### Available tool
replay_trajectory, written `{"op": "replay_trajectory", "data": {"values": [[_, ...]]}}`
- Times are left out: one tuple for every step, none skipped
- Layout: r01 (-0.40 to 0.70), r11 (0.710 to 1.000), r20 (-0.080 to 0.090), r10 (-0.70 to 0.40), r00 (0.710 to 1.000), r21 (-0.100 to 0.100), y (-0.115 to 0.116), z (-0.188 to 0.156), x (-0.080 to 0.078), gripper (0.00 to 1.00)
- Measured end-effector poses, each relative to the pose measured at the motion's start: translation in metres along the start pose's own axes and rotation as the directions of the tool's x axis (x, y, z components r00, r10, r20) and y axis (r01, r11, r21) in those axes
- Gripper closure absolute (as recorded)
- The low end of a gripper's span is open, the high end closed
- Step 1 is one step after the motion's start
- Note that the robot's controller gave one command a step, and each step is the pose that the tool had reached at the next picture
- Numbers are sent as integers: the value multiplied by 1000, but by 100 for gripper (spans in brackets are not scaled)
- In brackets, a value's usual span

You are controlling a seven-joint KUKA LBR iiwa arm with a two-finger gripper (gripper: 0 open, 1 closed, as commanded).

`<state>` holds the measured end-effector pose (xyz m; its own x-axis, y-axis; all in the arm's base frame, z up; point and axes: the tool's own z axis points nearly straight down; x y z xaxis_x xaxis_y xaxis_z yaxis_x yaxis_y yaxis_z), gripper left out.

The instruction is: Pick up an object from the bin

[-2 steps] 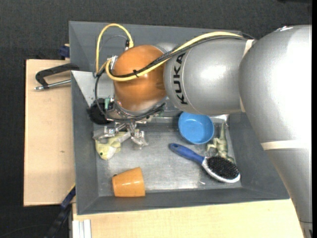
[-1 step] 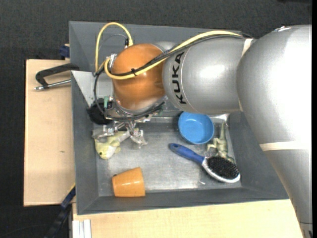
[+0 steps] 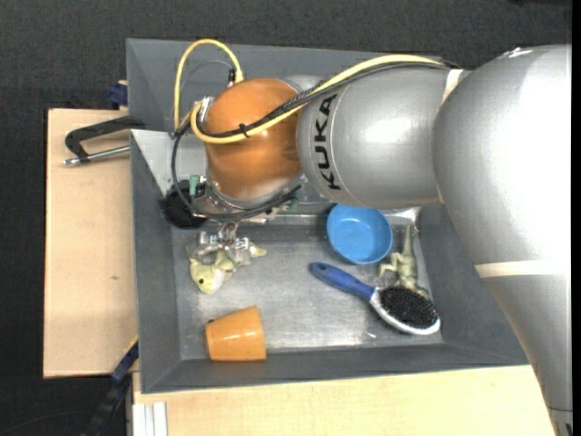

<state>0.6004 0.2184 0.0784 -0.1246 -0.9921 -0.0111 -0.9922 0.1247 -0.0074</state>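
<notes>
REMOTE STATION: I watch the KUKA arm point(image 3: 390, 143) reach into the grey metal bin point(image 3: 154, 271) from the right. Its orange wrist cover point(image 3: 250, 143) hangs above the bin's upper left part, with a yellow cable point(image 3: 195, 57) looped over it. Below the cover, the tool point(image 3: 224, 242) points down at the bin floor, directly over the upper edge of a small pale yellow soft toy point(image 3: 211, 271). From this angle I cannot tell whether the tool is set wide or narrow, nor whether it touches the toy or hangs just above it. I see nothing gripped in it.

The soft toy lies crumpled on the left half of the floor, near the left wall and apart from everything else in the bin. Toward the front wall, just below the toy, an orange cup point(image 3: 236, 334) lies on its side. A blue bowl point(image 3: 359, 234) sits upright right of centre, close under the arm. Below it lies a brush point(image 3: 386, 300), its blue handle pointing up and left and its white-rimmed head of black bristles resting in the lower right corner. Between the bowl and the brush head, by the right wall, sits a small pale object point(image 3: 401, 266) that I cannot identify.
</notes>
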Motion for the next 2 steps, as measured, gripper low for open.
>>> {"op": "replay_trajectory", "data": {"values": [[-3,1000,-2,3,1000,3,-2,-45,-3,100],[-7,1000,-1,7,1000,6,-5,-119,-7,100]]}}
